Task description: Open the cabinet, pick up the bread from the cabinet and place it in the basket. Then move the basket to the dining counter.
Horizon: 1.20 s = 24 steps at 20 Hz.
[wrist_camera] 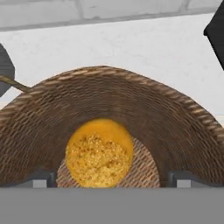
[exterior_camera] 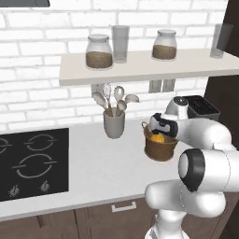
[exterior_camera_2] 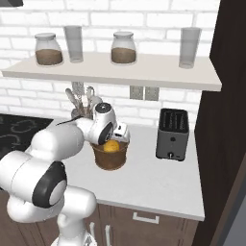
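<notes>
On the white worktop point(exterior_camera_2: 158, 178), the bread point(wrist_camera: 99, 153) lies inside the basket point(wrist_camera: 105, 94), jaws wide.

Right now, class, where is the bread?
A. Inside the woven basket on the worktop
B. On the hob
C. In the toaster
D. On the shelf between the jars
A: the bread lies on the bottom of the basket, with the open gripper just above it.

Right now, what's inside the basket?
The bread lies on the woven bottom of the basket, between the open gripper fingers. The part of the floor beneath the bun is hidden.
</notes>
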{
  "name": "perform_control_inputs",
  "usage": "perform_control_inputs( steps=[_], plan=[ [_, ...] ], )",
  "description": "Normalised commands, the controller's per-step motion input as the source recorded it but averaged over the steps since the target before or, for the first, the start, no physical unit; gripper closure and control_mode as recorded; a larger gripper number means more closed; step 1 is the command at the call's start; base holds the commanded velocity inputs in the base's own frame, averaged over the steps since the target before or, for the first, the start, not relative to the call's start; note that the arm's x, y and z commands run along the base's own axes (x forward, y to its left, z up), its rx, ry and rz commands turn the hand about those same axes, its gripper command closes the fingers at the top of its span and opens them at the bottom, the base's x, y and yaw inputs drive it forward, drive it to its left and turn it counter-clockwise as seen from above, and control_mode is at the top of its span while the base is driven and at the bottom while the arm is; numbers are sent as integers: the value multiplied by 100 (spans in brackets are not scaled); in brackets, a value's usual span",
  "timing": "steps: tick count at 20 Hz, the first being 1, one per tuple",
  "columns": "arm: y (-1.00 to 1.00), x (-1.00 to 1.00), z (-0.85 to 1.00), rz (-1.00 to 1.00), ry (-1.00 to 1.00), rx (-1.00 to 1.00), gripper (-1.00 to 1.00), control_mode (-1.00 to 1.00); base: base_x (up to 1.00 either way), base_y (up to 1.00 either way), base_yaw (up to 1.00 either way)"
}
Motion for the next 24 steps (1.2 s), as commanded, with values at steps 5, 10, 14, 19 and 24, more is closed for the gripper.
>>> perform_control_inputs(
  steps=[5, 10, 14, 19, 24],
  plan=[
    [48, -39, 100, 0, 2, 0, -100, -100, 0, 0, 0],
    [53, -14, 49, 3, 16, -3, -100, -100, 0, 0, 0],
    [23, 4, -69, 12, 24, -14, -100, -100, 0, 0, 0],
    [0, 9, -77, 17, 13, -15, -100, -100, 0, 0, 0],
    [0, 0, -64, 17, 6, -12, -100, -100, 0, 0, 0]
  ],
)
